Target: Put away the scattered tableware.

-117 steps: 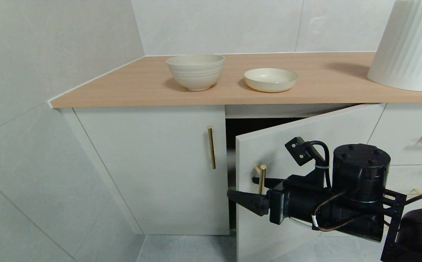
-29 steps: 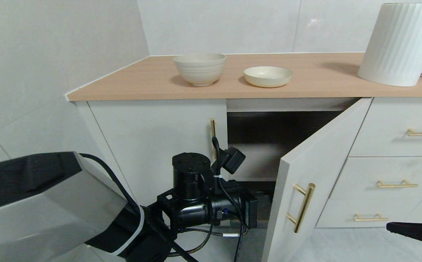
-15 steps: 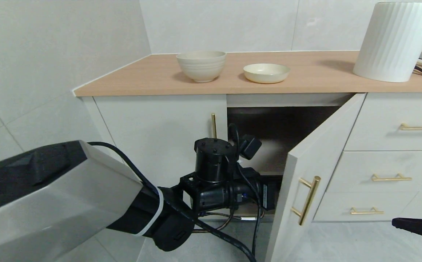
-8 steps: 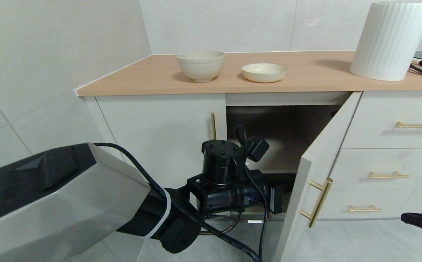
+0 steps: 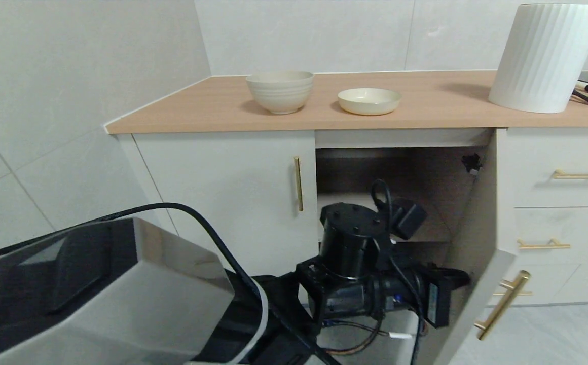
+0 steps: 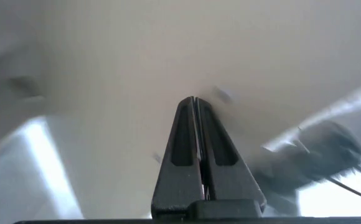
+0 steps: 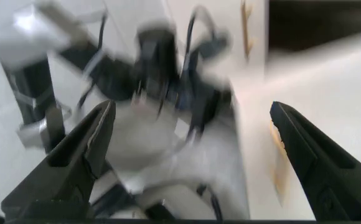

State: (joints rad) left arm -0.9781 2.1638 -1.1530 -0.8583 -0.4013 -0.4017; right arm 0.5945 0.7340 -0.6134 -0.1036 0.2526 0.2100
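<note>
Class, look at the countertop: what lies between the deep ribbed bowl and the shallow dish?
Nothing: in the head view, only bare wooden countertop separates the ribbed bowl from the shallow dish.

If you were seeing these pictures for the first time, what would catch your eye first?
The open cabinet door under the countertop, with the shut left gripper low and close to its inner face. Above, a ribbed bowl and a shallow dish sit side by side on the wood, with a tall white ribbed container at the far right.
</note>
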